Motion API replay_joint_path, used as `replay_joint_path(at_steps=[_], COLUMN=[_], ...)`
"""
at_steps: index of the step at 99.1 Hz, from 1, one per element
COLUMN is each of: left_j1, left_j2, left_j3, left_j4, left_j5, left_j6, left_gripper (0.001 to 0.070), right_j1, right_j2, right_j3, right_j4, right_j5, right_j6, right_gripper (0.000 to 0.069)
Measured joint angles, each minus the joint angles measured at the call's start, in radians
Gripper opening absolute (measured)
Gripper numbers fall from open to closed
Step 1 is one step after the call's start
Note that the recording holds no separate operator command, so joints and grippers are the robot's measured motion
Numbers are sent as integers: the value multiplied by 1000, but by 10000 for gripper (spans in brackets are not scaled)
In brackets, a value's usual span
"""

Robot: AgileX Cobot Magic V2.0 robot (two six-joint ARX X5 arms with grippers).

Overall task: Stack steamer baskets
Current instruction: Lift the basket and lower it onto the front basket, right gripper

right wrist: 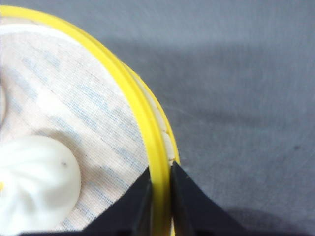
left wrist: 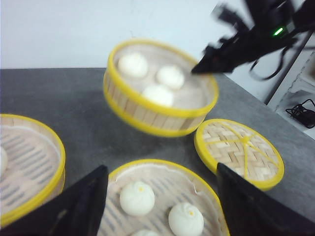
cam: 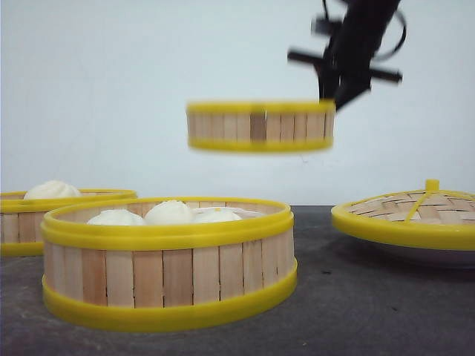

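Steamer baskets number three here: one is held in the air [cam: 260, 126], one stands nearest on the dark surface [cam: 371, 311] with buns inside [cam: 169, 263], and a third sits further back at the left [cam: 30, 222], also holding a bun. All are round and shallow, with pale upright wooden slats between yellow rims. The raised basket hangs level, well above the near one and somewhat to its right, and the left wrist view shows three white buns on its cloth liner. A domed woven lid [cam: 415, 211] rests to the right, apart from the baskets.

The right claw [right wrist: 160, 196] is pinched tight on the raised basket's rim, one finger inside the wall and one outside. The left claw [left wrist: 160, 196] is spread wide, holding nothing, held back from the near basket.

The step in hand appears to be carrying the raised basket over a standing one. To do it well, keep it level so the buns stay put, centre it rim over rim, lower it straight down, and let go only once it is seated evenly. A one-sided rim grip could let it tilt.
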Motion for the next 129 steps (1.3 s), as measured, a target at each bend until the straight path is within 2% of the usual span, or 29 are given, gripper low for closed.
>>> replay_joint_path(at_steps=[15, 50, 86, 129], left_j1=[0, 0, 0, 0], left_j2=[-19, -46, -63, -84], left_j3=[0, 0, 0, 0], left_j4=[-36, -75, -76, -76], left_j5=[0, 0, 0, 0], left_j6=[0, 0, 0, 0], left_gripper=[422, 422, 422, 422], right_j1=[30, 180, 315, 328], right_j2=[-85, -137, -132, -126], right_j3=[0, 0, -33, -303], right_j4=[-111, -249, -230, -14], right_j5=[-87, -114, -51, -19], right_j6=[-64, -163, -199, -201], right_gripper=[31, 31, 31, 31])
